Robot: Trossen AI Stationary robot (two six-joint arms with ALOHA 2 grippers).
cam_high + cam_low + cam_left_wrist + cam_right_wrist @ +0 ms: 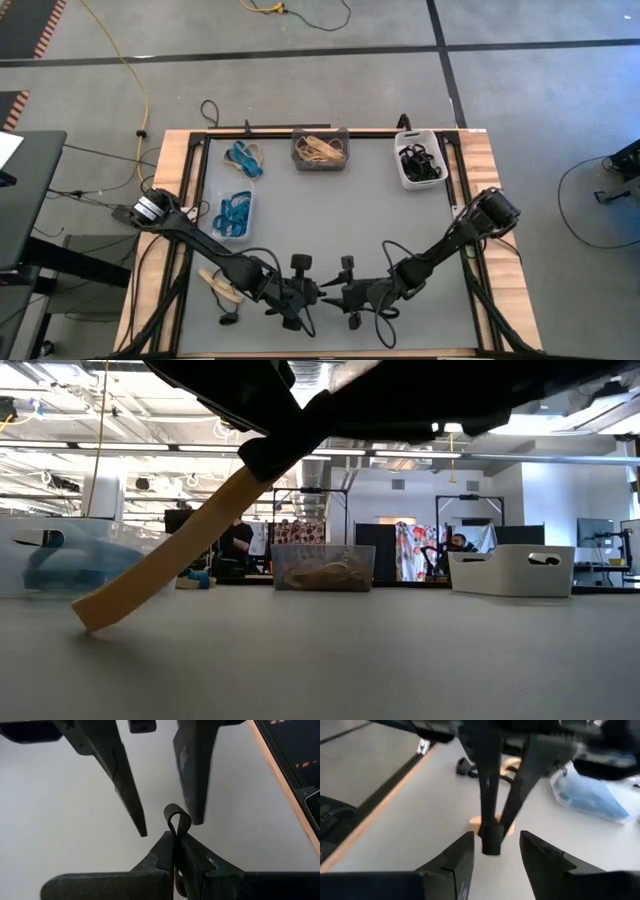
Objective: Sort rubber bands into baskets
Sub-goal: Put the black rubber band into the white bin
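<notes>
Left wrist view gives us a black rubber band pinched between the closed fingers of the left gripper, its loop standing up just past the fingertips. Facing it, the right gripper has its two fingers spread, one on each side of that loop and not visibly touching it. From above, both grippers meet near the front edge of the grey table, close to its middle, left gripper and right gripper almost tip to tip. We see a tan rubber band lying flat just beside the left arm, near the table's left front corner, and a small dark band close to the front edge. Behind the arms the middle of the mat is bare and open. Along the far edge stand the dark grey basket with tan bands and the white basket with black bands; loose blue bands lie near the far left corner. The clear basket with blue bands sits by the left edge. Wooden strips border both sides of the table.
</notes>
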